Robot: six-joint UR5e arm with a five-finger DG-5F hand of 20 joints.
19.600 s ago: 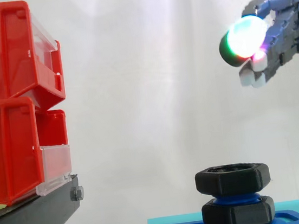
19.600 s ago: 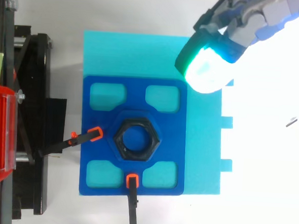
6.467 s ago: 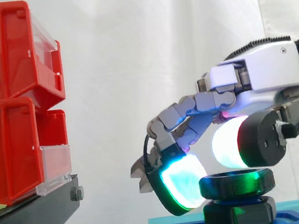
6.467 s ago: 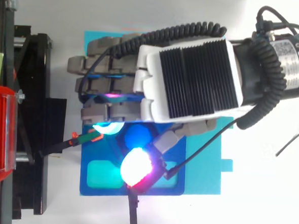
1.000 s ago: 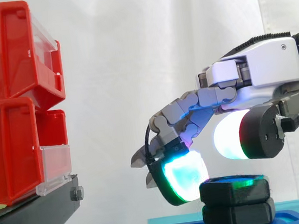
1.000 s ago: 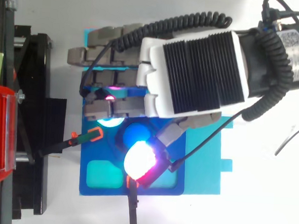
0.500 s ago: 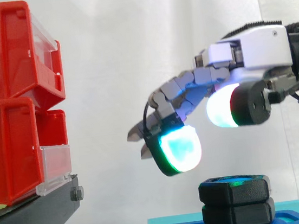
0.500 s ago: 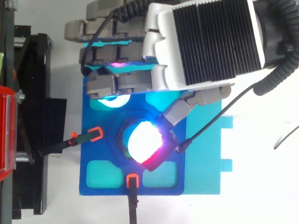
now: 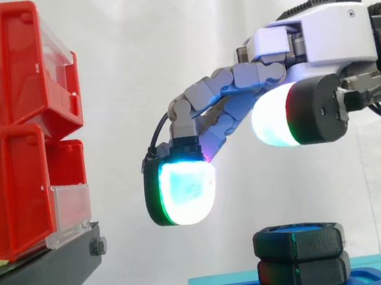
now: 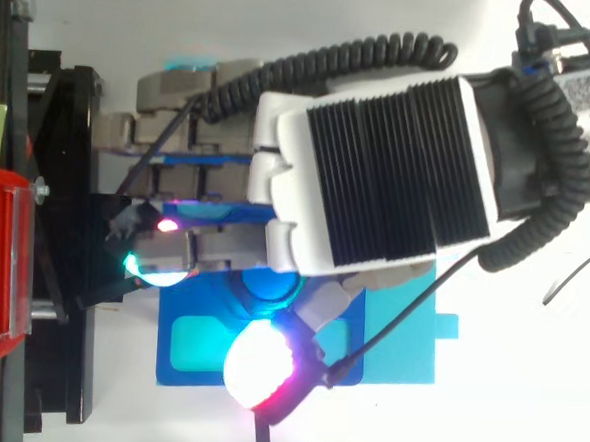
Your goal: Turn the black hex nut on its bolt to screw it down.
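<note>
The black hex nut (image 9: pixel 298 240) sits at the middle of the blue plate (image 10: pixel 190 371), threaded on the blue bolt (image 10: pixel 269 285) that stands up from the plate. In the side view the nut lies level. It rests right down on a second black nut (image 9: pixel 302 272) beneath it, and no gap can be seen between the two. Just the flat blue top of the bolt shows inside the upper nut's ring.

The hand (image 10: pixel 378 176) hangs above the plate, clear of the nut and touching nothing. Its fingers (image 9: pixel 181 192) are spread wide and loosely bent, and they hold nothing. They reach out and down past the plate's left edge as the side view shows it, and the nearest pad glows cyan-white with a green rim. The thumb (image 9: pixel 276 117) glows white with a red band. It points leftward, higher over the plate than that finger pad, and stands almost straight above the nut with open air between them. In the top view the thumb's pad lies over the plate's near edge, and the finger pads lie beyond the plate's left side, over the black stand (image 10: pixel 68 167).

The plate lies on a cyan foam pad (image 10: pixel 408 338), which rests on the white counter (image 10: pixel 525 395). The red bins (image 9: pixel 9 137) are stacked on the black stand, well to the left of the plate.
</note>
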